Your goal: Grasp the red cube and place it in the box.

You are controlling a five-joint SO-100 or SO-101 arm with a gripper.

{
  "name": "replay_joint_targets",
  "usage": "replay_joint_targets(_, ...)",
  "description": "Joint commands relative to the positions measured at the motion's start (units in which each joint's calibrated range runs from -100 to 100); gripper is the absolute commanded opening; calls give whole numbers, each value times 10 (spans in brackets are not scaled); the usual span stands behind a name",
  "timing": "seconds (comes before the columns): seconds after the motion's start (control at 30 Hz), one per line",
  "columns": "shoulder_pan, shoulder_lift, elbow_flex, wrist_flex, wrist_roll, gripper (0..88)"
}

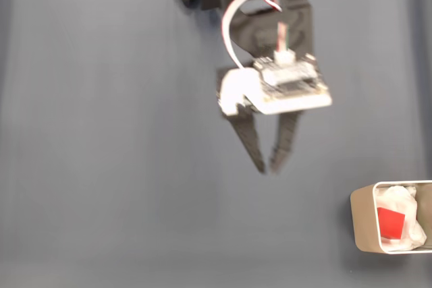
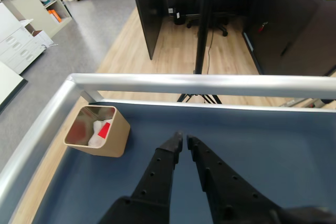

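The red cube (image 1: 391, 223) lies inside the box (image 1: 363, 220) on white lining, at the lower right of the fixed view. In the wrist view the box (image 2: 113, 137) stands at the left near the table's corner, with the red cube (image 2: 104, 129) showing inside it. My gripper (image 1: 268, 166) hangs over the middle of the dark blue table, well to the left of and above the box in the fixed view. Its black fingers nearly meet at the tips and hold nothing. In the wrist view my gripper (image 2: 184, 140) points toward the table's far rail, to the right of the box.
The dark blue table surface (image 1: 101, 133) spreads wide to the left and below the arm. A silver rail (image 2: 210, 83) bounds the table's far and left edges in the wrist view. Beyond it are a wooden floor and dark desks (image 2: 157, 9).
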Motion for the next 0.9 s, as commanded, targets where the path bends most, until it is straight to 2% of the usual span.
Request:
replay_joint_targets(0.0,22,-118,104,-17,0,0)
replay_joint_targets(0.53,39,-514,608,-33,5,0)
replay_joint_targets(0.87,37,-663,815,-28,18,0)
